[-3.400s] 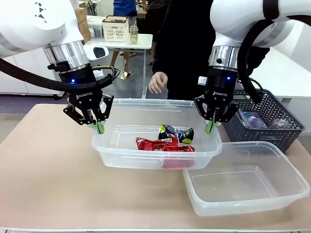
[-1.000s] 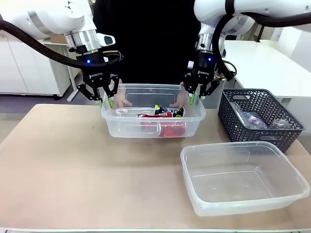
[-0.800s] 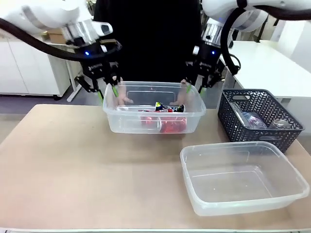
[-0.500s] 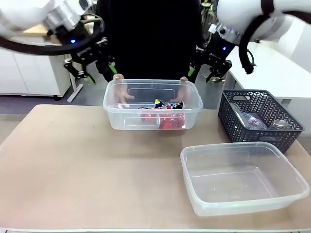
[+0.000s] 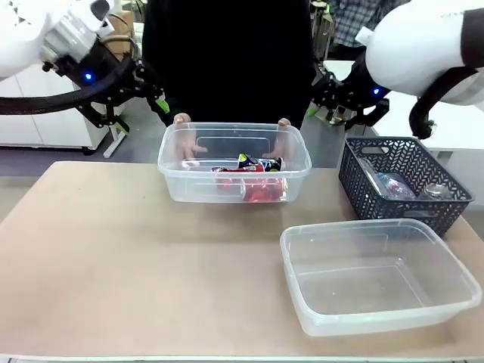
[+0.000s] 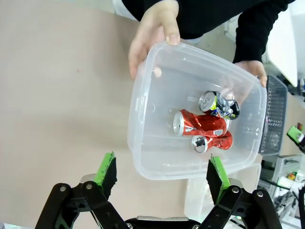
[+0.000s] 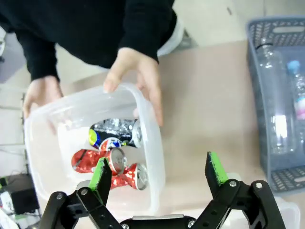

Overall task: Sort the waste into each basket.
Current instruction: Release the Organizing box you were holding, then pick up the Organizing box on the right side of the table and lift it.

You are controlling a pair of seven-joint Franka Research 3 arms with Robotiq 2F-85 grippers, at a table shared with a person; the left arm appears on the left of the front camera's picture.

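Three crushed cans (image 5: 249, 168), two red and one dark with colourful print, lie in a clear tub (image 5: 175, 189) at the table's far side. A person's hands (image 5: 181, 121) hold its far rim. A second clear tub (image 5: 302, 318) stands empty at the near right. My left gripper (image 5: 140, 112) hangs open above and left of the can tub, and my right gripper (image 5: 333, 112) hangs open above and right of it. In the left wrist view the left gripper (image 6: 161, 171) gapes over the tub (image 6: 136, 109) and cans (image 6: 202, 126). In the right wrist view the right gripper (image 7: 158, 171) is open, with the cans (image 7: 107, 160) beyond its left finger.
A dark lattice basket (image 5: 355, 181) at the far right holds clear bottles (image 5: 393, 184); the basket (image 7: 255, 71) and bottles (image 7: 279, 124) also appear in the right wrist view. The person stands close behind the table's far edge. The table's left and near middle are bare.
Both open grippers have risen and drawn outward from the can tub's sides. The person's hands have taken its far rim, and the tub sits farther back than before.
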